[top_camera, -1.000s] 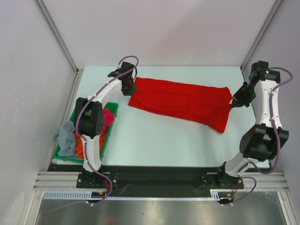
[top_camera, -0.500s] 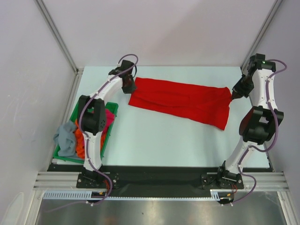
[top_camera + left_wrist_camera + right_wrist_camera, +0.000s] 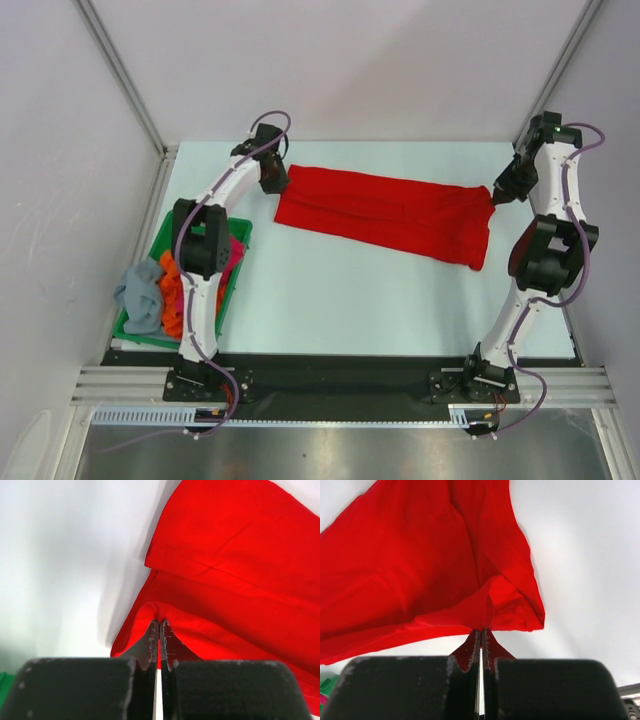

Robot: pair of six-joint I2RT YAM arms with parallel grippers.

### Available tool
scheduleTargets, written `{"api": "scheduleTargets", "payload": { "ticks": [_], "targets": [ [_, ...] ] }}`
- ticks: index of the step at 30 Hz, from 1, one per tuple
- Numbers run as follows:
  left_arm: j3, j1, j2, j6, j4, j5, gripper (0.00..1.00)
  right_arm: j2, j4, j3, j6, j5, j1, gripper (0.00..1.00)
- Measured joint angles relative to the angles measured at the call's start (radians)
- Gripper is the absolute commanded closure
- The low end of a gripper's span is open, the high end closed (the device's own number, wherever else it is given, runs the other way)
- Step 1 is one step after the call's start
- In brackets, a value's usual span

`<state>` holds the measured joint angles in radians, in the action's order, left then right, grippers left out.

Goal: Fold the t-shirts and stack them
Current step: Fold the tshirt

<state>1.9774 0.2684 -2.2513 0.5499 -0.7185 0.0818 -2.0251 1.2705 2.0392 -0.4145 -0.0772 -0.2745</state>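
A bright red t-shirt [image 3: 385, 212] lies stretched in a long band across the far half of the table. My left gripper [image 3: 279, 188] is shut on its left end; the wrist view shows the cloth [image 3: 225, 570] pinched between the closed fingertips [image 3: 159, 624]. My right gripper [image 3: 493, 198] is shut on its right end, where the cloth [image 3: 420, 565] rises into the closed fingertips [image 3: 481, 630]. More t-shirts lie heaped at the left: orange [image 3: 172, 300], magenta-pink [image 3: 233, 250] and grey-blue [image 3: 138, 292].
A green plastic tray [image 3: 243, 226] at the table's left edge holds the heap of shirts. Grey walls and metal frame posts close in the table at the back and sides. A black rail [image 3: 330, 372] runs along the near edge.
Both grippers have moved toward the far edge with the red t-shirt's ends, drawing the shirt back. The right arm has straightened upward.
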Motion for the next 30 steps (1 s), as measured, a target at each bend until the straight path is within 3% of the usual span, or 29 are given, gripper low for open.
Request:
{"api": "scheduleTargets", "payload": {
  "ticks": [21, 25, 30],
  "targets": [
    [0.088, -0.017, -0.090, 0.027, 0.024, -0.060, 1.00, -0.159, -0.026, 0.179, -0.013, -0.037, 0.000, 0.99],
    [0.096, -0.027, -0.107, 0.033, 0.029, -0.067, 0.81, -0.199, -0.029, 0.201, -0.022, -0.050, -0.001, 0.91],
    [0.130, -0.044, -0.138, 0.052, 0.026, -0.068, 0.60, -0.241, -0.041, 0.229, -0.033, -0.071, -0.005, 0.72]
  ]
}}
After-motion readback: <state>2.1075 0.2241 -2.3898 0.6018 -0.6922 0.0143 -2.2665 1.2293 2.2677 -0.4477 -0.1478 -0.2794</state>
